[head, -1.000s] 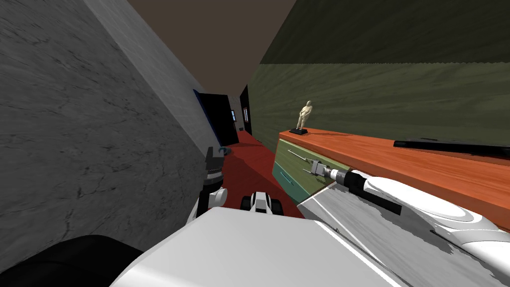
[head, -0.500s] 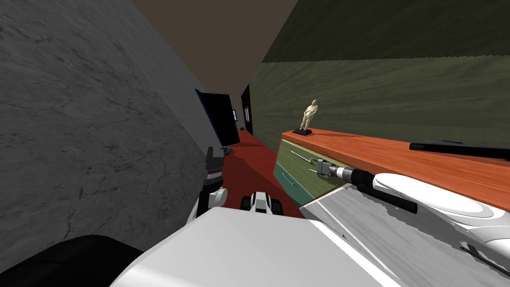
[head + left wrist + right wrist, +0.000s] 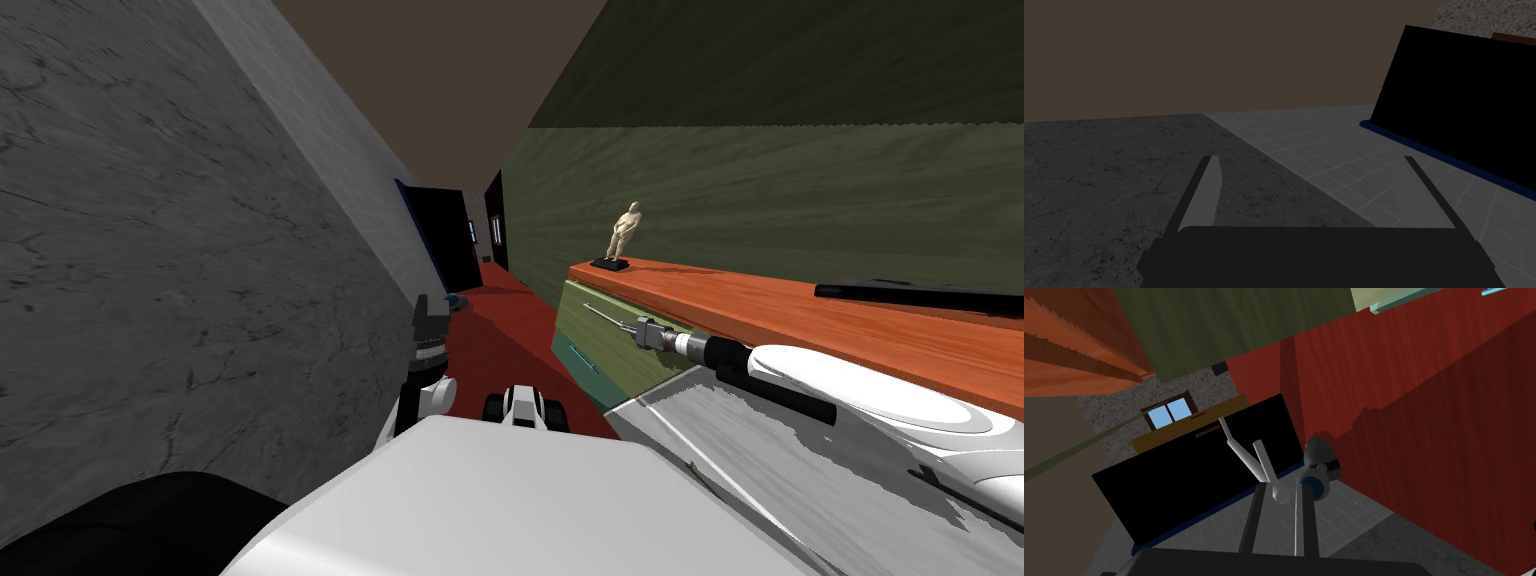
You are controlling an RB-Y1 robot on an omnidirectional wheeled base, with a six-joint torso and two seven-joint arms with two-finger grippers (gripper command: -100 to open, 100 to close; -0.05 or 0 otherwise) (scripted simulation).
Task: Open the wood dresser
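At eleven o'clock our left gripper [image 3: 432,312] stands idle, fingers spread wide. At two o'clock is the dresser [image 3: 760,310] — our right gripper [image 3: 1281,488] pinches narrowly on its top drawer's handle [image 3: 1244,455]. We judge a straight, level pull best — no twisting off the bar.

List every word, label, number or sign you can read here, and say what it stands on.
None: no readable text in any view.
The dresser, its green drawer fronts, the pale figurine on its dark base and the flat black thing on the dresser's top are all plain.
The right gripper, shut on the drawer handle, and the open left gripper bear no marking.
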